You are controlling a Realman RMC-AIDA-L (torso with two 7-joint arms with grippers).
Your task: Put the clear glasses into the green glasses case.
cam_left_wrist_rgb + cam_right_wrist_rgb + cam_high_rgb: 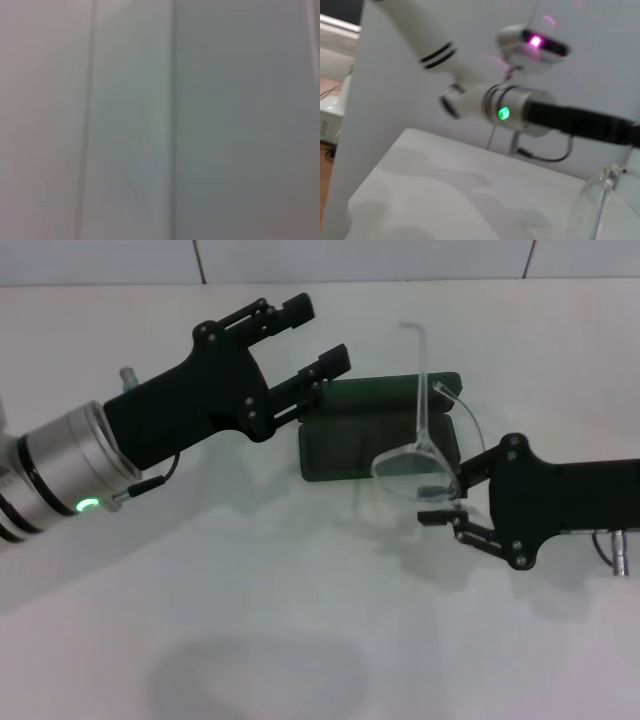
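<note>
The green glasses case [345, 455] lies open on the white table, its lid [375, 392] folded toward the back. My right gripper [445, 502] is shut on the clear glasses [412, 465] and holds them tilted over the case's right end, one temple arm sticking up. A piece of the clear glasses [600, 200] also shows in the right wrist view. My left gripper [318, 335] is open and hovers just left of the case with nothing between its fingers. The left wrist view shows only a blank pale surface.
The white table [300, 620] stretches wide in front of the case. A tiled wall [360, 260] runs along the back. In the right wrist view the left arm [520, 107] with its green light crosses above the table's edge.
</note>
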